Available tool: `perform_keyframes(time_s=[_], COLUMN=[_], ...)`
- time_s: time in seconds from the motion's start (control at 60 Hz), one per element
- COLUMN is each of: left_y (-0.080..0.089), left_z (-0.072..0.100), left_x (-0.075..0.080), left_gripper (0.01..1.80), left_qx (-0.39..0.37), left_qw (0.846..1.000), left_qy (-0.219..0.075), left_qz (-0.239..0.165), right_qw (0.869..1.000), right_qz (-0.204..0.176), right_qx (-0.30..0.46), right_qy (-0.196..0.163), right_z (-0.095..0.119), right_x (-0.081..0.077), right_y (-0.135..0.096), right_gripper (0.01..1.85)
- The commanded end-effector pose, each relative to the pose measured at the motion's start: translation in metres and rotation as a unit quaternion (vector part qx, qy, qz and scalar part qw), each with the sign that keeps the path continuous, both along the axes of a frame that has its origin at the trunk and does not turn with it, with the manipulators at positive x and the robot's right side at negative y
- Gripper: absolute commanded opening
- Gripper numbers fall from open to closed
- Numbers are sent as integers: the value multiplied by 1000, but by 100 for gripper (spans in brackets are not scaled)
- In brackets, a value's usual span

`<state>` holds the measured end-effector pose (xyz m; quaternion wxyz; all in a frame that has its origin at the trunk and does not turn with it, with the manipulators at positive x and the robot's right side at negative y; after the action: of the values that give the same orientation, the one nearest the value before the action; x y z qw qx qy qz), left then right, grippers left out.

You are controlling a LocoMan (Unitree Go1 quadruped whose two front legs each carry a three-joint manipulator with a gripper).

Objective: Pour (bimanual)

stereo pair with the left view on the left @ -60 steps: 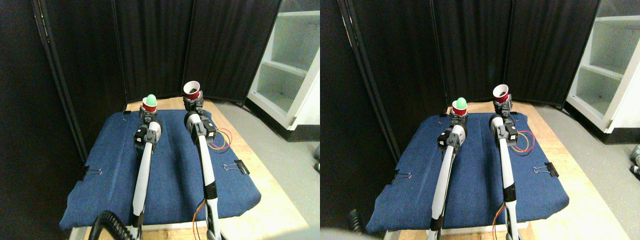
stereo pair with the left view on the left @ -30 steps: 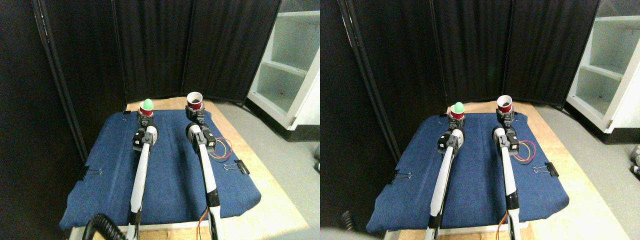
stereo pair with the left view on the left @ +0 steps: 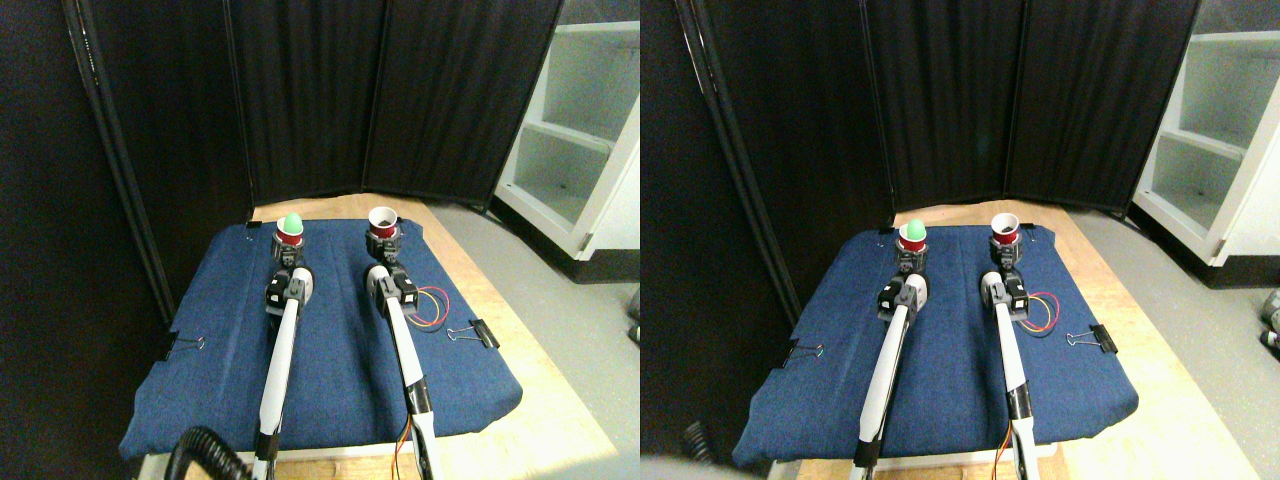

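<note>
Two small red cups stand upright at the far end of the blue cloth (stereo pair with the left view on the left: 330,340). The left cup (stereo pair with the left view on the left: 289,237) holds a green egg-shaped ball (stereo pair with the left view on the left: 291,223) that sticks out of its top. My left gripper (stereo pair with the left view on the left: 288,252) is shut on this cup from below. The right cup (stereo pair with the left view on the left: 383,226) has a white rim and looks dark and empty inside. My right gripper (stereo pair with the left view on the left: 384,246) is shut on it. Both cups sit low, near the cloth; whether they touch it I cannot tell.
The cloth is clipped to a wooden board, with black binder clips (stereo pair with the left view on the left: 481,333) at its edges. Red and yellow wires (stereo pair with the left view on the left: 433,305) loop by the right arm. Black curtains hang behind. A white shelf unit (stereo pair with the left view on the left: 585,130) stands at the right.
Both arms have dropped lower with their cups. The right cup, tilted a second ago, now stands upright. The green ball stays in the left cup.
</note>
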<state>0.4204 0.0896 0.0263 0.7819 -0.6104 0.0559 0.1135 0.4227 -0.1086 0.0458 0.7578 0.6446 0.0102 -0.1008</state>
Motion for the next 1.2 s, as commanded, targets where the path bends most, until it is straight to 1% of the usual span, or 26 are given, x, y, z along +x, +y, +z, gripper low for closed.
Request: perform_keyframes(time_s=[0.017,0.15,0.217,0.3,0.433,0.55,0.6,0.65,0.783,0.867,0.883,0.917,1.017,1.2], left_y=[2,4,5,6,6,6,6,7,7,7,7,7,6,5], left_z=[-2,-10,-14,-18,-23,-27,-29,-31,-38,-42,-43,-43,-47,-50], left_x=[2,4,4,5,7,7,8,8,7,7,6,6,5,2], left_gripper=[1,1,1,1,1,1,1,1,1,1,1,1,1,1], left_qx=[-16,-7,2,1,0,6,7,6,8,5,6,8,-1,-3], left_qw=[1000,1000,1000,1000,1000,999,999,999,999,999,999,998,998,998], left_qy=[-13,-9,-2,-1,-1,0,5,5,7,6,7,9,10,9], left_qz=[10,15,24,25,27,32,43,43,49,43,48,56,62,64], right_qw=[1000,1000,1000,1000,1000,1000,1000,1000,999,999,999,999,999,999], right_qz=[-1,-5,-7,-13,-13,-15,-7,-10,-15,-19,-21,-24,-30,-32], right_qx=[6,7,3,6,5,14,16,20,27,29,25,20,13,22], right_qy=[-21,-15,-9,0,-1,10,4,5,13,15,15,15,19,21], right_z=[-1,-9,-15,-19,-26,-31,-34,-35,-42,-45,-45,-47,-50,-53], right_x=[4,5,5,5,4,4,5,5,5,4,4,4,4,2], right_y=[4,5,5,3,2,0,0,-1,-2,-3,-3,-4,-6,-9], right_gripper=[1,1,1,1,1,1,1,1,1,1,1,1,1,1])
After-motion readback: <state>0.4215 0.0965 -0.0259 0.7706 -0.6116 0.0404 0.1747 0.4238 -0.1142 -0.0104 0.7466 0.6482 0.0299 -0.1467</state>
